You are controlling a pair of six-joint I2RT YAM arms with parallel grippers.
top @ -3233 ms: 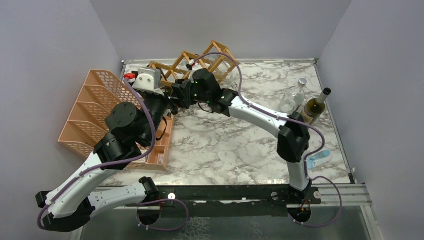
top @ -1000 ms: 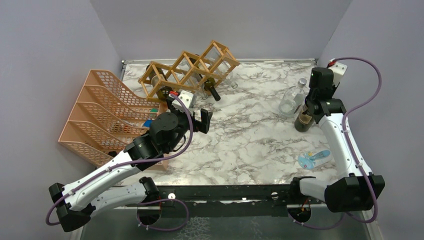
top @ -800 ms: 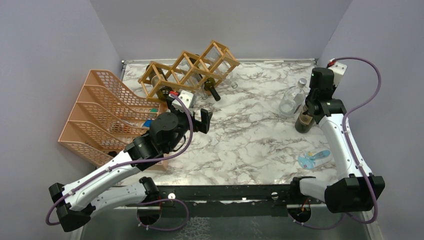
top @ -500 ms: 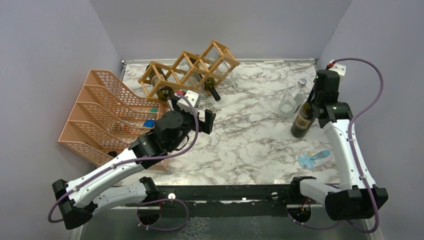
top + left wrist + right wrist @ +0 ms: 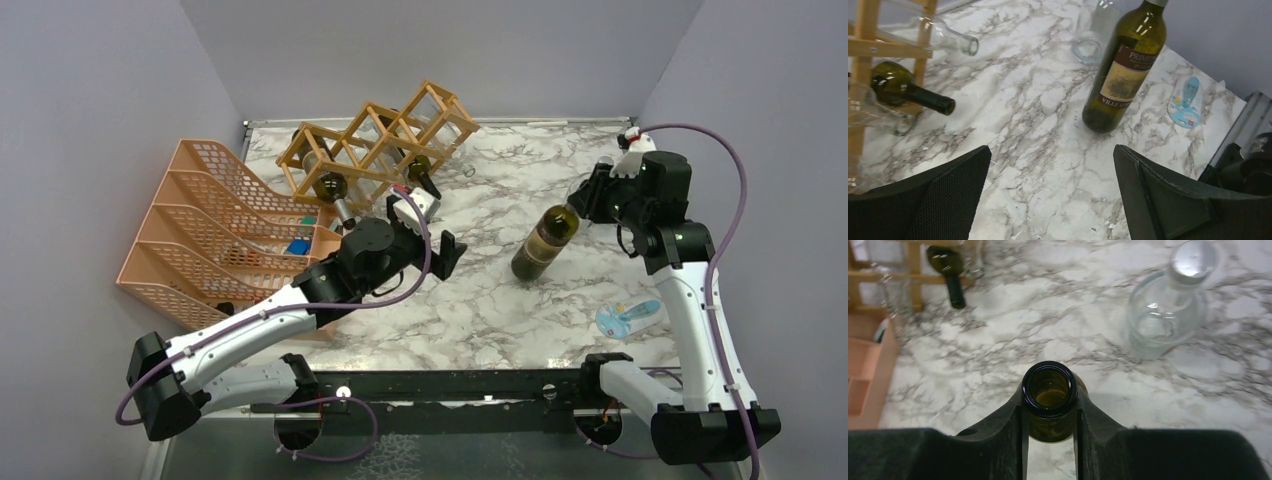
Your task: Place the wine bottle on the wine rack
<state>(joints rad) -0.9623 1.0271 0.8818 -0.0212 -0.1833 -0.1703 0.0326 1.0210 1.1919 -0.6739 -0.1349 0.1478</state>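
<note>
Right gripper (image 5: 1049, 412) clamped the green wine bottle's (image 5: 542, 243) neck, bottle tilted; left gripper (image 5: 1050, 192) hung spread wide, holding nothing.

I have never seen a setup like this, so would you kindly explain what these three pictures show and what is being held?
These are two robot arms bolted to a marble table. One picture looks down from above; the other two come from cameras on each wrist. The right gripper is shut on the neck of a green wine bottle, which is tilted. The left gripper is open and empty, facing that bottle. At the back lies a wooden wine rack with bottles already in it. On the left is a pink mesh organizer. A clear glass bottle stands near the right arm, and a small blue packet lies nearer the front.
</note>
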